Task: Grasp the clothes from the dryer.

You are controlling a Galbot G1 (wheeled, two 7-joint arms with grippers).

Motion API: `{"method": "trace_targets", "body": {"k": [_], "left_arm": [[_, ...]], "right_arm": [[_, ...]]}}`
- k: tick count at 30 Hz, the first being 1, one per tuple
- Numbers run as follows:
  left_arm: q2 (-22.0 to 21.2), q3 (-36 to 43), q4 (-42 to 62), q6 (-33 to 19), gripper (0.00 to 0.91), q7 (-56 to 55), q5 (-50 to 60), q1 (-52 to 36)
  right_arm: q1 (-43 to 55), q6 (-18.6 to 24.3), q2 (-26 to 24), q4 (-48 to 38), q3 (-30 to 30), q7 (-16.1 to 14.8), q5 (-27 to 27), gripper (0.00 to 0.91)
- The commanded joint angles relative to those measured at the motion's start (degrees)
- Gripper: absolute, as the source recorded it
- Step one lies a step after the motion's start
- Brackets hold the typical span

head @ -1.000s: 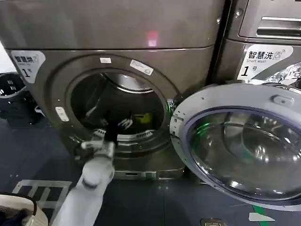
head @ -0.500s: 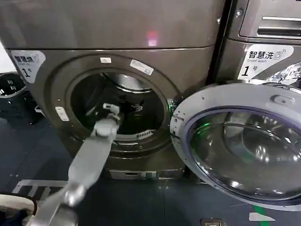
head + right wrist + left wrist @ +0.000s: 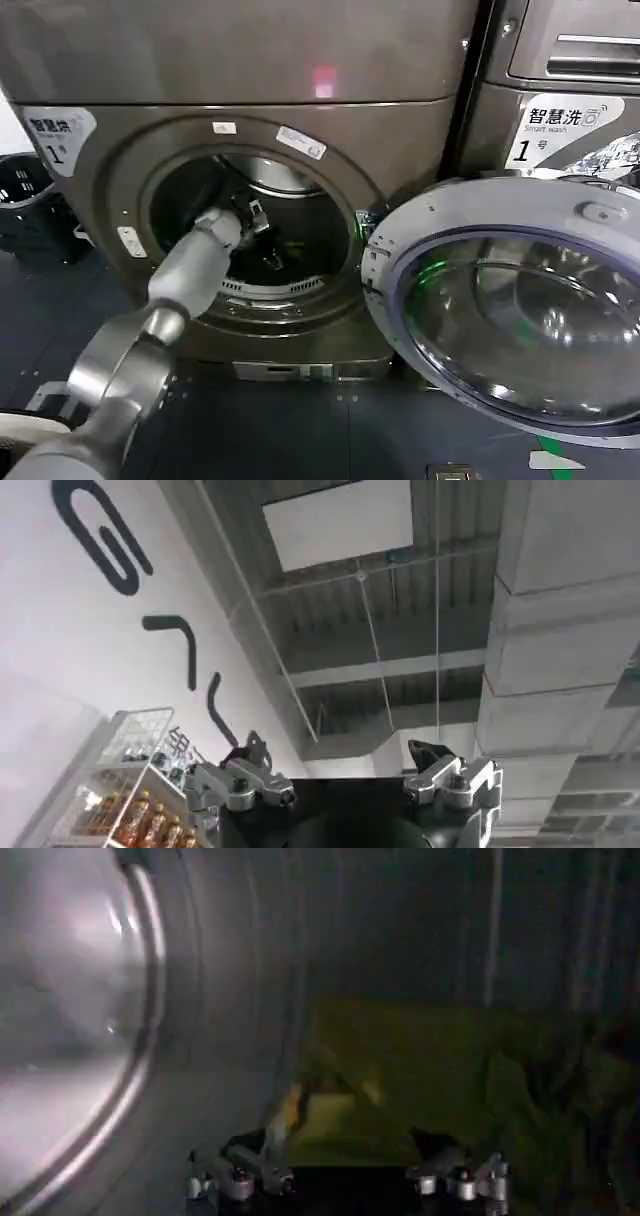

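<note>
The left arm is now reaching deep through the round porthole of the big bronze-grey metallic front-loading dryer (image 3: 250, 150), where a second ago its wrist was only at the lower lip of the opening, so the reach-in looks nearly done. The left gripper (image 3: 262, 232) sits well inside the dark drum, and the small yellow-green garment that showed at the back of the drum a moment ago is hidden behind the arm from the head view. From the wrist camera the soft yellow-green fabric clothes (image 3: 420, 1078) lie crumpled on the drum floor just ahead of the left gripper (image 3: 345, 1163); its jaws stand spread wide with nothing between them, the cloth close in front but not yet touched as far as I can see. The round glass door (image 3: 520, 310) hangs swung open to the right, clear of the arm. The right gripper (image 3: 345, 780) is parked elsewhere, pointing up at a ceiling, jaws apart and empty. My read: a short push forward and down, then a close, should gather the cloth; the risk is pinching only a thin fold that slips.
</note>
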Motion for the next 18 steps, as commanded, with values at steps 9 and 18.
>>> {"method": "trace_targets", "body": {"k": [9,18], "left_arm": [[-2.94,4.11,5.7,-2.39,0.907,1.73,8.92,-2.13],[-3.14,4.24,6.1,-2.68,0.0,-0.25,7.71,-0.83]], "right_arm": [[0.77,0.22,0.13,0.92,-1.22,-0.19,-0.72,0.907],[0.49,0.47,0.32,0.89,-0.9,-0.42,-0.66,0.907]]}}
